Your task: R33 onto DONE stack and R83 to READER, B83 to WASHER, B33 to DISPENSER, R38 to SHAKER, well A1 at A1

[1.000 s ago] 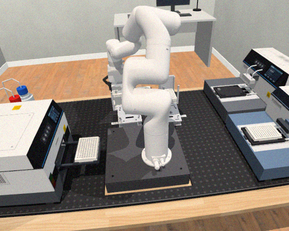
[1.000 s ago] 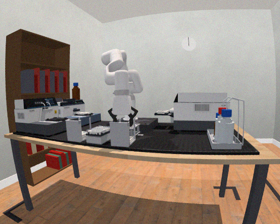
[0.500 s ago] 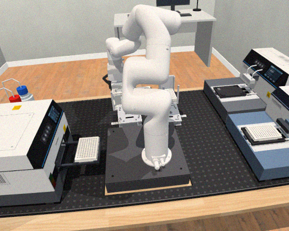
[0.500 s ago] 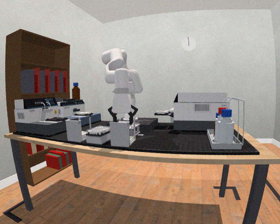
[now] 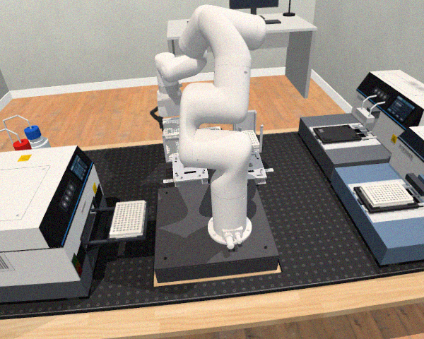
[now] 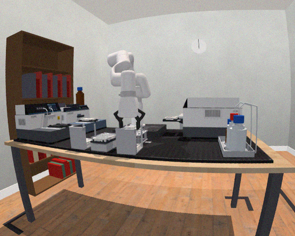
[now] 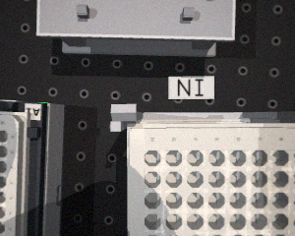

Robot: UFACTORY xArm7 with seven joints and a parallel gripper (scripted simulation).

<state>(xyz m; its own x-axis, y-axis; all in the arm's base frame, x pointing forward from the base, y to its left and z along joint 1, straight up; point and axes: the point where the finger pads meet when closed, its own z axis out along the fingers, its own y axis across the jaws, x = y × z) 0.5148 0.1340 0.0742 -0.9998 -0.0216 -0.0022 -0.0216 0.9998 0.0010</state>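
My gripper [image 6: 129, 121] hangs straight down over the IN rack [image 6: 127, 140] at the back of the deck, behind the arm in the top view. It is shut on a white well plate [image 7: 216, 177] that fills the lower right of the wrist view, just below the IN label [image 7: 191, 88]. The plate's own label is not in view, and my fingertips are out of the wrist frame. The reader tray holds a white plate [image 5: 128, 219]. The blue instrument at the right holds a white plate [image 5: 386, 193]. The grey instrument's black nest [image 5: 336, 133] behind it is bare.
Left of the held plate, another plate sits in a nest with an A1 mark [image 7: 36, 111]. A grey block with two pegs [image 7: 135, 19] lies beyond the label. A second rack [image 6: 77, 137] and a bottle tray [image 6: 236, 138] stand on the deck.
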